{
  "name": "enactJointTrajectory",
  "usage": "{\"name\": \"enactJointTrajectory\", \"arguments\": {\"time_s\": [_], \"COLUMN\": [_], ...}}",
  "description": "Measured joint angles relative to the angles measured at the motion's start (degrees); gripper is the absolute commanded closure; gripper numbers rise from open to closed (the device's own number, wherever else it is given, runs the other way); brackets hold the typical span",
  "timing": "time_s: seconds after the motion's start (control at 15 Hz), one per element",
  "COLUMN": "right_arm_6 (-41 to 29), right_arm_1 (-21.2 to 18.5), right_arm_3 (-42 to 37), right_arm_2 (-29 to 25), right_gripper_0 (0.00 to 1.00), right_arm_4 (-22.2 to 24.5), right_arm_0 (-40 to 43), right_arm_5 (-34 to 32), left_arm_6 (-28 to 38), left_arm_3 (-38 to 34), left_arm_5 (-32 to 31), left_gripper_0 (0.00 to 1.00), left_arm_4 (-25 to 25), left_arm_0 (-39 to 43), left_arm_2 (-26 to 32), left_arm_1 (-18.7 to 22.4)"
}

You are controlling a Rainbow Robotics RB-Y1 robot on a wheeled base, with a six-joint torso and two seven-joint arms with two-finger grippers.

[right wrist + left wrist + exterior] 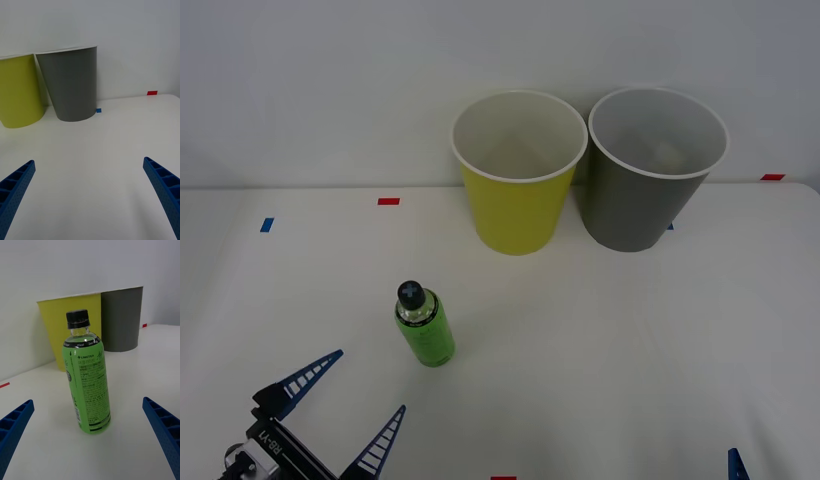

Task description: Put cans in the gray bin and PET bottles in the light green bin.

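Observation:
A small bright green PET bottle [425, 328] [87, 384] with a black cap stands upright on the white table, left of centre. My left gripper [352, 404] [88, 435] is open just in front of it, fingers spread wide to either side, touching nothing. At the back stand the light green bin [518, 175] [71, 326] [18, 92] and, touching it on the right, the gray bin [655, 170] [73, 84] [122, 320]. Both bins look empty. My right gripper [89, 191] is open and low at the front right, with a fingertip [736, 465] at the view's edge.
The white table [600, 350] ends at a pale wall right behind the bins. Small red tape marks [388, 201] and blue tape marks [267, 225] lie flat on the table.

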Motion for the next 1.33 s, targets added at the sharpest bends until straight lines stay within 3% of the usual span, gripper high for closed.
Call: {"name": "enactJointTrajectory", "arguments": {"time_s": [0.53,1.33], "right_arm_6": [0.0,0.0], "right_arm_1": [0.0,0.0], "right_arm_3": [0.0,0.0], "right_arm_2": [0.0,0.0], "right_gripper_0": [0.0,0.0], "right_arm_4": [0.0,0.0], "right_arm_0": [0.0,0.0], "right_arm_5": [0.0,0.0], "left_arm_6": [0.12,2.35], "left_arm_3": [5.75,5.9], "left_arm_5": [0.68,7.53], "left_gripper_0": [0.0,0.0], "left_arm_4": [2.82,6.53], "left_arm_0": [-12.61,-19.41], "left_arm_2": [-7.07,-7.5], "left_arm_1": [-0.28,-3.83]}}
